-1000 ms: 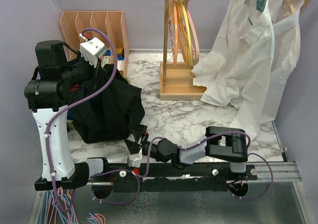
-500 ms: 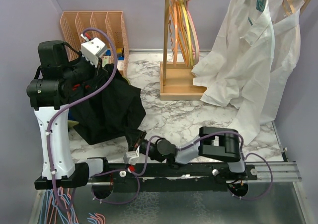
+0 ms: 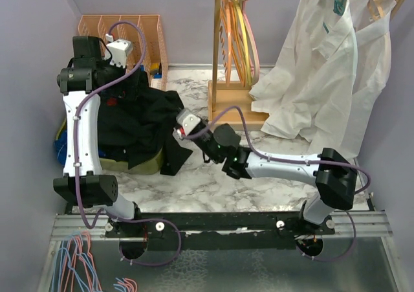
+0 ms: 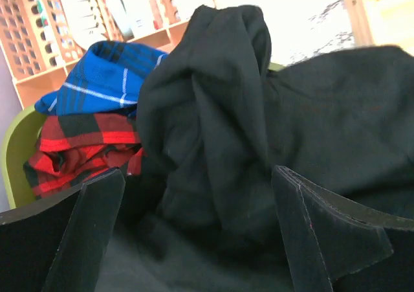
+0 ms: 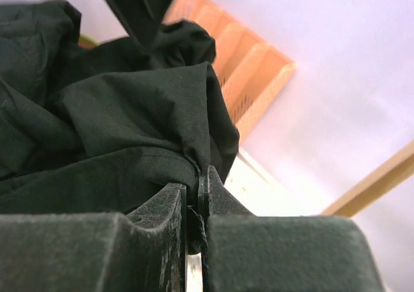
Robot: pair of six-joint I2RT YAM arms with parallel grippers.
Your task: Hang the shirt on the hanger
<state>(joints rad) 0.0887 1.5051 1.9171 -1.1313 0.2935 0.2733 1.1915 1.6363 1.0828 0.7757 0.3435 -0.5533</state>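
Marble-patterned worktop (image 3: 226, 180) carries everything. Right arm is based at 5 o'clock on the near edge and is stretched out high toward 10 o'clock. Right hand (image 5: 196, 187) is clenched on a fold of the plain black long-sleeved cloth shirt (image 3: 145, 117), fingers pinched tight w/ cloth btwn them.

Shirt lies heaped at 9 o'clock, draped over an olive-green basket (image 3: 139, 167), its edge spilling onto the marble on the 3 o'clock side. In the basket beside the shirt: red-and-black plaid garment (image 4: 71, 149) and blue plaid cloth (image 4: 103, 72).

Left arm stands up from 7 o'clock and bends over the heap. Left hand (image 4: 198, 175) is released, fingers (image 4: 90, 227) spread wide. A bunched ridge of shirt stands btwn them in the wrist view; contact can't be told.

Farther back at 11 o'clock: peach slotted file organiser (image 3: 129, 26) against the wall. At 12 o'clock: wooden rack (image 3: 229, 107) w/ orange and yellow hangers (image 3: 228, 33) and the thin pink plastic hanger (image 3: 256, 56) hung on it, well apart from the shirt. At 1–2 o'clock: two white shirts (image 3: 323, 72) hang from the rail, one on a teal hanger (image 3: 341, 6).
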